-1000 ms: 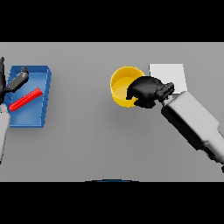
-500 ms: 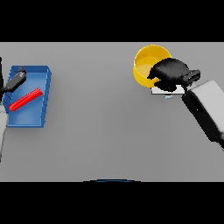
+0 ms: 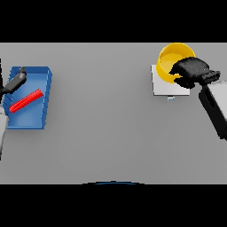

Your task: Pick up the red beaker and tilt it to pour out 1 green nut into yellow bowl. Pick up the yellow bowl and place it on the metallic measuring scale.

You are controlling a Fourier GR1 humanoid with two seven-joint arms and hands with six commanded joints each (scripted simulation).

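yellow bowl held at its near-right rim by the right hand, fingers curled over the edge, so clamped on it rather than open. bowl over the back-right part of the metallic measuring scale, overlapping the plate's far edge. can't tell whether sitting on it or hanging just above. no green nut visible inside from this angle, too dark and too covered by the hand to say.

over on the left: left hand at the upper-left corner of a blue tray, red beaker lying tilted inside the tray, just beside that hand. can't tell whether those fingers are open or closed, only a dark sliver showing.

looks like the last bit of the task, setting the bowl down on the scale.

worries from here:
- bowl sits off-centre toward the far edge, so letting go now could leave it half off the plate, tipping or sliding onto the grey table.
- rim-only grip means a release with fingers hooked inside could drag or flip the bowl on the way out.
- any tip could toss out whatever's in there.
- pressing down too hard could shove the scale.
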